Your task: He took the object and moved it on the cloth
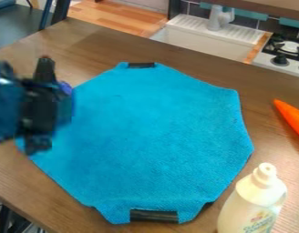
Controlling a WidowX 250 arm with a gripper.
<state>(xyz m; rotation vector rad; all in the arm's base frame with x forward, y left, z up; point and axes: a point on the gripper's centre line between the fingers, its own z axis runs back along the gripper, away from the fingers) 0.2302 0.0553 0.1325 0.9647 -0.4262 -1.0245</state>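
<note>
Hanging near the cloth (152, 132) at ten o'clock, the gripper (43, 104), open or closed unclear.
A low, slow approach should avoid rucking.

Blurred tool (44, 107), part-hidden purple thing (66, 88), orange object (293, 119) and bottle (252, 202) cut off at 2 edges
</note>
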